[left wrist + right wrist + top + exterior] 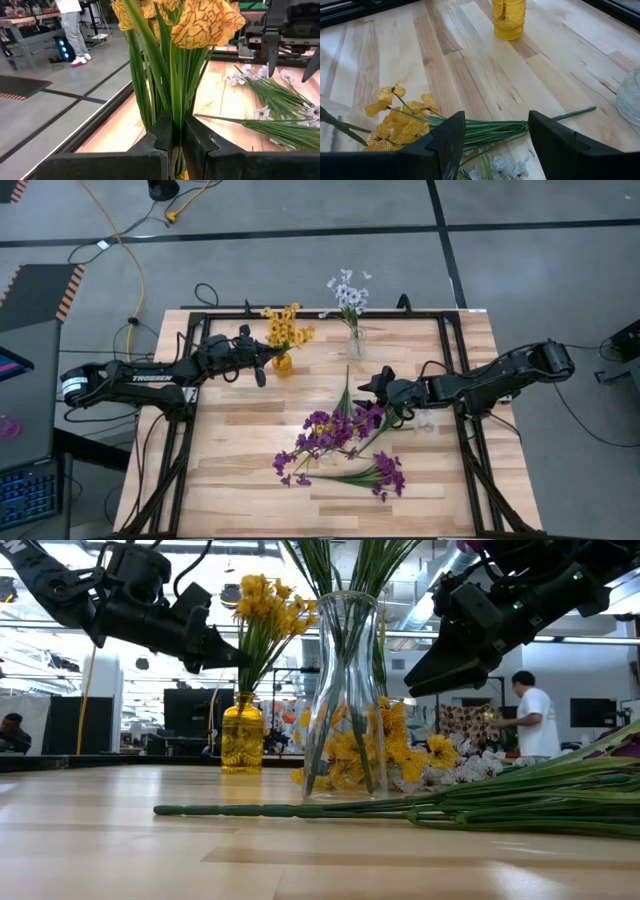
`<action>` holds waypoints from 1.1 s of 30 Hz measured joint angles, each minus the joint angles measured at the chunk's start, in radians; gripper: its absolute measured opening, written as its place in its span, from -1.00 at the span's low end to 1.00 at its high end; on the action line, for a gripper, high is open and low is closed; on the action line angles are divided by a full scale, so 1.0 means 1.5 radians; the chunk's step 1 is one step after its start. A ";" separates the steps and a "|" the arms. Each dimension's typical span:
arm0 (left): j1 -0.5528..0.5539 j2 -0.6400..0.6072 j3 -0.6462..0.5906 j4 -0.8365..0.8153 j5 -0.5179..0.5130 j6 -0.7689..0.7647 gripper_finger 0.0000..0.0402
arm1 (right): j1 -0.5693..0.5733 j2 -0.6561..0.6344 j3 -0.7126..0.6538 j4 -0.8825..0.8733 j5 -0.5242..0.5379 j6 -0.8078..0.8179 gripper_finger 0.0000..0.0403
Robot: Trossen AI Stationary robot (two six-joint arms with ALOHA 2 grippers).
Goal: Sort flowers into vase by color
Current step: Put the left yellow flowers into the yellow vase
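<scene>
A yellow glass vase [283, 364] [242, 737] holds yellow-orange flowers [285, 328]. My left gripper [266, 361] [176, 134] is at their stems just above the vase, shut on them. A clear vase [356, 342] at the far edge holds white-blue flowers [348, 292]. Another clear vase [345, 690] holds green stems, under a purple cluster [333, 430]. A purple sprig [380, 474] lies flat on the table. My right gripper [373, 385] [497, 135] is open and hovers over loose yellow flowers [395, 122] and green stems [490, 131] lying on the table. My left gripper pinches the green stems [172, 107] of the yellow flowers between its two fingers, just above the vase mouth. The fingers come level from the table's left and lie across the stems. The stems stand upright in the yellow vase.
Loose white-blue sprigs [270, 97] lie on the table between the two grippers. A black frame [455, 370] runs around the table top. Bare wood shows near the table's left and near edges. A person [525, 715] stands in the room behind.
</scene>
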 joint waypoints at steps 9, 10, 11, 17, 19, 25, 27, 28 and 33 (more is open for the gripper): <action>0.000 -0.001 0.000 -0.020 -0.018 0.000 -0.94 | 0.000 0.000 0.000 0.000 0.000 0.000 0.21; 0.000 0.000 0.000 -0.020 -0.019 0.005 -0.94 | 0.000 0.000 0.000 0.000 0.000 0.000 0.21; 0.000 0.000 0.000 -0.020 -0.019 0.010 -0.94 | 0.000 0.000 0.000 0.000 0.000 0.000 0.21; 0.000 0.001 -0.003 -0.024 -0.019 -0.005 -0.75 | 0.000 0.000 0.000 0.000 0.000 0.000 0.21; 0.000 0.000 -0.003 -0.024 -0.020 -0.006 -0.64 | 0.000 0.000 0.000 0.000 0.000 0.000 0.21; 0.000 0.000 -0.003 -0.022 -0.020 -0.014 -0.33 | 0.000 0.000 0.000 0.000 0.000 0.000 0.21; 0.000 -0.006 -0.003 -0.023 -0.020 -0.023 -0.25 | 0.000 0.000 0.000 0.000 0.000 0.000 0.21; 0.000 -0.010 -0.003 -0.023 -0.020 -0.025 -0.21 | 0.000 0.000 0.000 0.000 0.000 0.000 0.21; 0.000 -0.051 -0.003 -0.042 -0.028 -0.025 -0.07 | 0.000 0.000 0.000 0.000 0.000 0.000 0.21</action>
